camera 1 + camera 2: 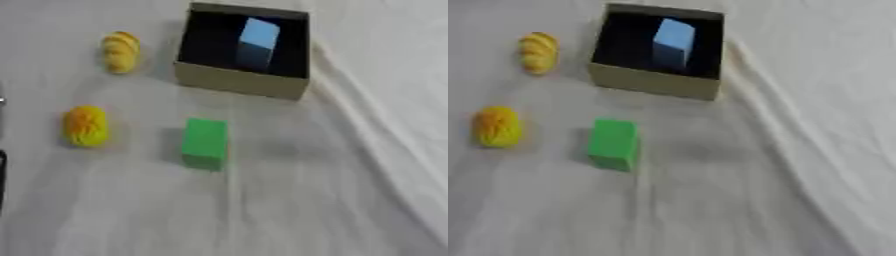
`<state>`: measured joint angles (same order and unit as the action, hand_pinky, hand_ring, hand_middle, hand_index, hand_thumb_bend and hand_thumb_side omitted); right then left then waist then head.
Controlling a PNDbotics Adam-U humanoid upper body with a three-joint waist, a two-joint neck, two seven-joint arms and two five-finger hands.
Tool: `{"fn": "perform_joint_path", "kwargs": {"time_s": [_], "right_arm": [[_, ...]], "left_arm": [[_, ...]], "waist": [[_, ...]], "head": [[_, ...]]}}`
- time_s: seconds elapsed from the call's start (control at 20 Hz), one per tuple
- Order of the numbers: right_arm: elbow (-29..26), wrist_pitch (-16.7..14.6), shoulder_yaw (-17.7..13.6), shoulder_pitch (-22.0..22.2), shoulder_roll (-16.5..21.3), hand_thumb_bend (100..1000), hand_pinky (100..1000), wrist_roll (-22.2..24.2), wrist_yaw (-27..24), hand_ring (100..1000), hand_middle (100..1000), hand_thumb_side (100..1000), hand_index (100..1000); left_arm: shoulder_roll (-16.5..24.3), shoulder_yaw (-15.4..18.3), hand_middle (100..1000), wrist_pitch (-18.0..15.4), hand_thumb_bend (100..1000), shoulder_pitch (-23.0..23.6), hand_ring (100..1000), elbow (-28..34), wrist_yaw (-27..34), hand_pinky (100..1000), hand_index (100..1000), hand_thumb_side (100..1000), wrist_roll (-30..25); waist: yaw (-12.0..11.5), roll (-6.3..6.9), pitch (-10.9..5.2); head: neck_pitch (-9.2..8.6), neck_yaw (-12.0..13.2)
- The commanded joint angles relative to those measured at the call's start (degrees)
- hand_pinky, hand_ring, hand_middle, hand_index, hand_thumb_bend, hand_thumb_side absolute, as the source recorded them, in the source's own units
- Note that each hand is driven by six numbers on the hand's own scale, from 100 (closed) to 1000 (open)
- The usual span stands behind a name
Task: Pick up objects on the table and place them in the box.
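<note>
Presently neither of the robot's hands shows clearly in either view, so whether their fingers are spread or curled cannot be told; only a thin dark sliver (3, 172) at the left edge of the left eye view hints at something there, too little to make out. An open box (241, 82), tan outside and black inside, stands toward the far edge of the white cloth-covered table (332, 200). Inside the box a light blue block (674, 41) stands tilted against the dark interior. Left of the box, apart from it, lies a yellow ribbed object (122, 51). Nearer, toward the left edge, lies a second yellow-orange rounded object (87, 126). A green block (205, 143) stands just right of that one, well apart from the box, nearer the table's middle.
</note>
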<state>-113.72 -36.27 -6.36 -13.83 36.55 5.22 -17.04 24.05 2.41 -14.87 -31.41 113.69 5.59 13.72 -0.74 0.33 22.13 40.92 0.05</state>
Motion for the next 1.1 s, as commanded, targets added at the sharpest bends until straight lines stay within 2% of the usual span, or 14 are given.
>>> {"fn": "perform_joint_path", "kwargs": {"time_s": [0.05,0.5,0.85,1.1], "right_arm": [[-0.9,-2.6,0.8,2.1,5.2,100,928,0.0,3.8,877,798,534,899],[-0.9,-7.3,3.6,7.1,14.2,100,916,-2.2,10.9,882,808,486,901],[-0.9,-9.2,5.2,9.6,18.7,100,908,-5.4,19.1,891,825,490,908],[-0.9,-9.3,7.2,9.8,19.8,100,909,-7.7,23.8,895,829,517,907]], "left_arm": [[3.4,0.7,696,0.1,100,0.9,698,0.9,-0.7,687,841,640,0.8],[7.4,0.4,698,-0.3,100,3.2,701,0.9,-1.6,691,844,609,1.3],[11.4,-0.6,702,-0.1,100,3.7,704,0.9,-2.7,694,846,592,0.4],[13.5,-2.0,704,-0.1,100,2.9,705,0.9,-2.8,696,848,592,-0.8]], "waist": [[-0.1,-0.24,-1.78],[0.1,-0.53,-2.9],[0.0,-0.32,-2.83],[0.1,-0.28,-2.19]], "head": [[1.1,0.5],[1.42,0.4],[1.33,0.0],[0.63,-0.3]]}}
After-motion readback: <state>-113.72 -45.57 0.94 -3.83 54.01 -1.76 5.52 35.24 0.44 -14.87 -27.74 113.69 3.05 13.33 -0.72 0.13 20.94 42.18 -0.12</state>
